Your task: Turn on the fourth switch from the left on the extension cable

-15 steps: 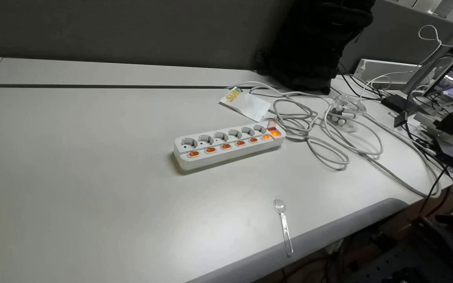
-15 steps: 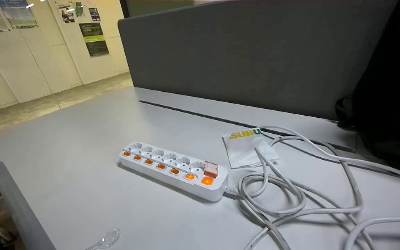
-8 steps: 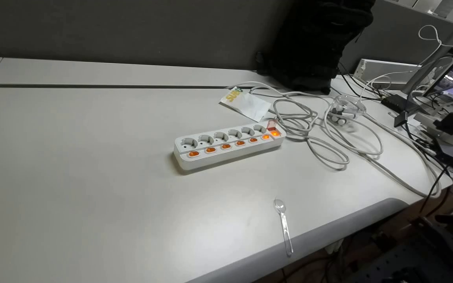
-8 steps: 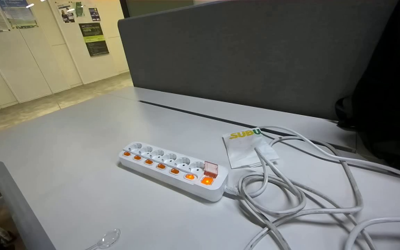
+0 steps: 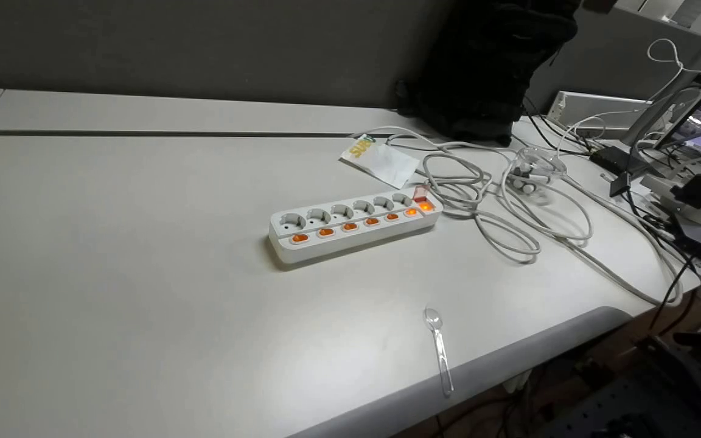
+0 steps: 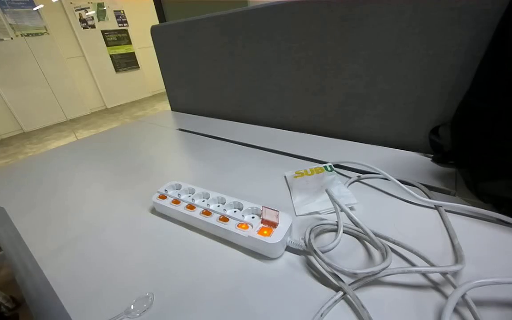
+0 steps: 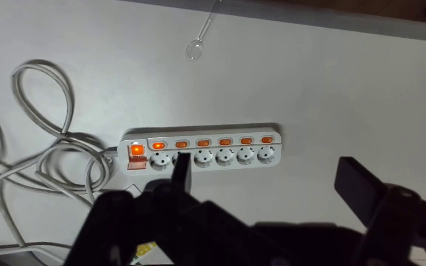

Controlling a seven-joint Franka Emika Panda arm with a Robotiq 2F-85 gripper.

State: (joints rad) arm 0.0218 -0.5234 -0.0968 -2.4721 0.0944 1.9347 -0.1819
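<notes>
Gripper (image 7: 266, 177) spread wide (height unclear); pressing like that could miss fourth switch (image 5: 372, 221) on power strip (image 5: 356, 239), hit neighbour (image 5: 349, 226).

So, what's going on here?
A robot's claw is meant to turn on the fourth switch from the left in the exterior views, on this white power strip. Right now it hangs open over the desk, holding nothing, not touching the strip. Only the square switch and the oval one beside it glow, so the job looks not yet done.
</notes>
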